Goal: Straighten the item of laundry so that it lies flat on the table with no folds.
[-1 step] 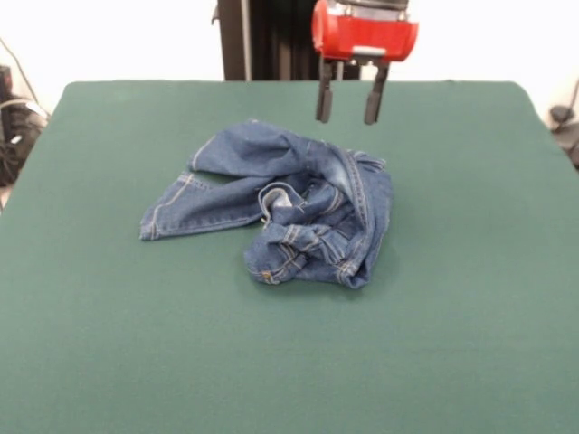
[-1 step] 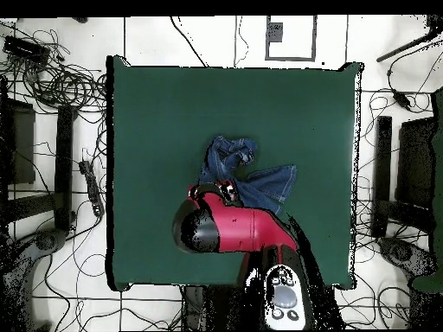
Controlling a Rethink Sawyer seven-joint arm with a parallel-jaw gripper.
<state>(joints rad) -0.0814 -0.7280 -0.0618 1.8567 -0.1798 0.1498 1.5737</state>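
Front view: low, across table [image 1: 470, 362], facing arm. Overhead view: high, straight down. Shared: whole tabletop, jeans [image 1: 289, 212], gripper [image 1: 351, 104].

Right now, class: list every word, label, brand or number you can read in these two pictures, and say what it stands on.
None can be read.
Jeans: no legible label or tag.
Gripper: no legible marking on it.
Table: plain green, no print.
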